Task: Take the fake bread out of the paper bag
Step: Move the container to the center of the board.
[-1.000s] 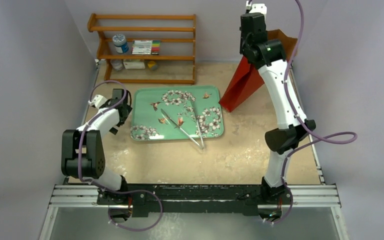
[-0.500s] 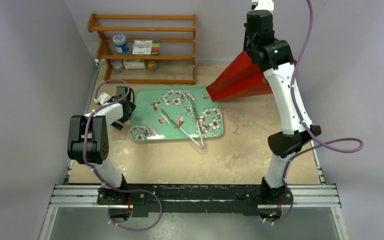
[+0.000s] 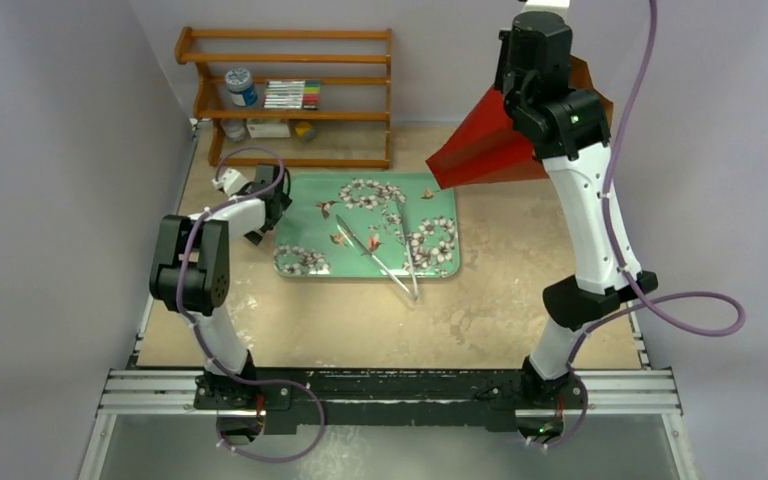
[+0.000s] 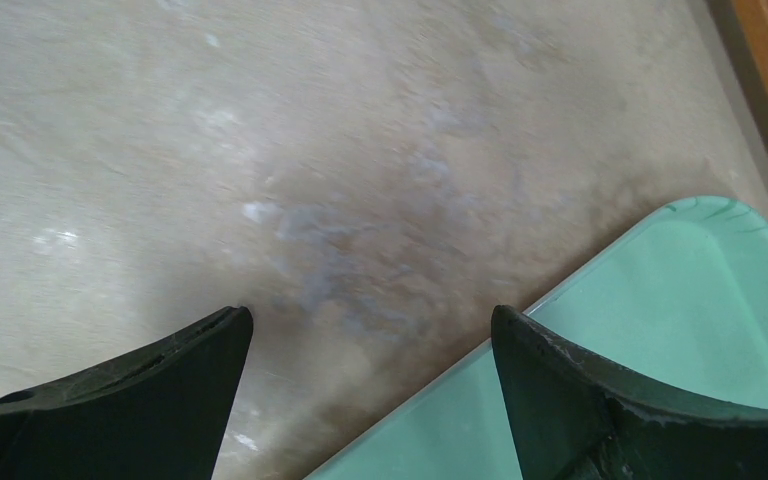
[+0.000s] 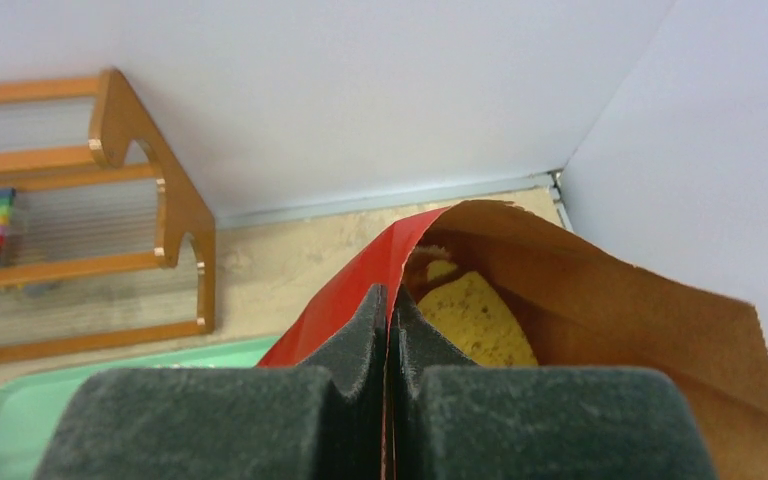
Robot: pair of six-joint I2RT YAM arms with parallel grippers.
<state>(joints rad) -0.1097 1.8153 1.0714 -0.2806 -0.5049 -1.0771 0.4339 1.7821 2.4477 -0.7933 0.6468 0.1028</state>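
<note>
Red paper bag (image 3: 480, 145) hangs tilted at the far right of the table, closed end towards the tray (image 3: 370, 275), brown mouth up by the wrist. The right arm stands tall, forearm nearly upright. The right gripper (image 5: 390, 320) is pinched tight on the bag's rim. Yellow fake bread (image 5: 475, 320) shows inside the bag, just behind the fingers.

The left arm is folded with its elbow raised, reaching to the tray's far-left corner. The left gripper (image 4: 370, 330) has its jaws wide apart and holds nothing; one finger is over the tray's rim, the other over bare tabletop. Metal tongs (image 3: 385, 262) lie on the tray.
</note>
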